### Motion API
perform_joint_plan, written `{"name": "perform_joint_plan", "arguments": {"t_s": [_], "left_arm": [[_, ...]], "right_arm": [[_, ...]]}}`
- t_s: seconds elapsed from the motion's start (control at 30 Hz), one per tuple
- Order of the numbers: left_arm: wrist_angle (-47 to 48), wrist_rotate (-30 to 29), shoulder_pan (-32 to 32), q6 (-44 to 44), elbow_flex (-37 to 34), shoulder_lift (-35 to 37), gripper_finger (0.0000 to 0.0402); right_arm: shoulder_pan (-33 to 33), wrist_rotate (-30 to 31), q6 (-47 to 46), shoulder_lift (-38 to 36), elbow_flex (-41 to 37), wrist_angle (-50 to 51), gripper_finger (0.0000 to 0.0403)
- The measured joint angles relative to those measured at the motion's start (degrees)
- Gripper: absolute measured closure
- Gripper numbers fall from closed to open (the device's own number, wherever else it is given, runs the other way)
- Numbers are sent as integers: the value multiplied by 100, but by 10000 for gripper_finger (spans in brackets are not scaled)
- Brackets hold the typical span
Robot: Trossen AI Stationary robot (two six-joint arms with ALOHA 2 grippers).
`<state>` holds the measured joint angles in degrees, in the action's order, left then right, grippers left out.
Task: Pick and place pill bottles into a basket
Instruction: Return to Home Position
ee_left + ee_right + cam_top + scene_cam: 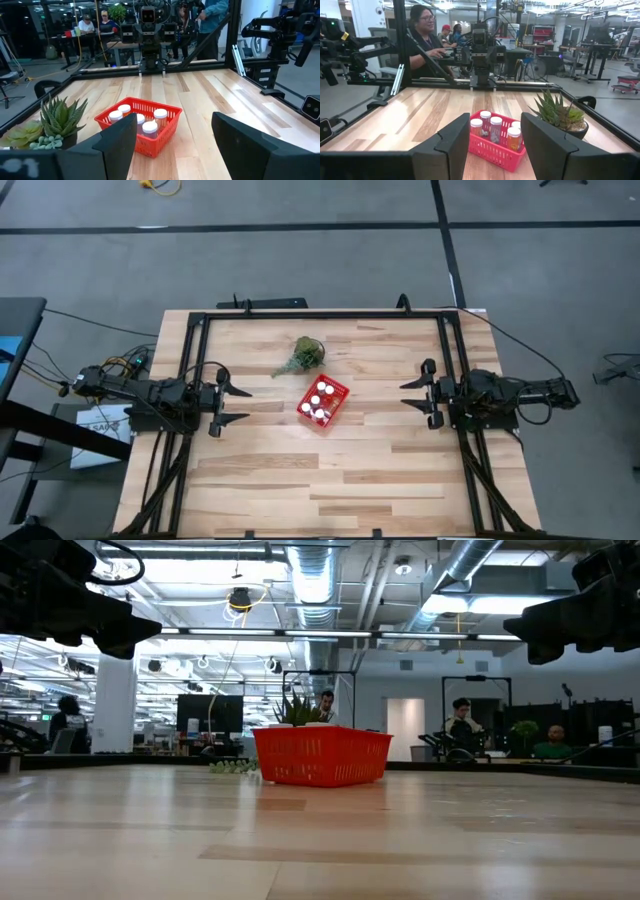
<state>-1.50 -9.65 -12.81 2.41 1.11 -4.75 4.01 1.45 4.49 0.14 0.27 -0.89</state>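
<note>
Pill bottles [321,399] sit in the red basket [343,390], centre of frame.
Left pincer [248,405] and right pincer [404,396] are spread, empty, at the counter [260,480] edges; I judge only a low swing homeward could tip the basket or the plant [305,356] above it.

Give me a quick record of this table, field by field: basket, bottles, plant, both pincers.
Basket: small red plastic mesh basket, mid-table on the light wooden table
Bottles: white-capped pill bottles, upright inside the basket; none seen loose
Plant: green spiky potted plant, beside the basket, apart from it
Left pincer: open, empty, near the table's left edge
Right pincer: open, empty, near the right edge
</note>
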Motion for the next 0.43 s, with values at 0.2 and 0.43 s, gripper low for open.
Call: {"name": "perform_joint_plan", "arguments": {"t_s": [0.2, 0.43], "left_arm": [[2, 0, 1, -24, -1, -1, 154], [0, 0, 0, -28, 0, -1, 154]], "right_arm": [[0, 0, 0, 1, -2, 0, 234], [0, 0, 0, 2, -2, 0, 234]]}}
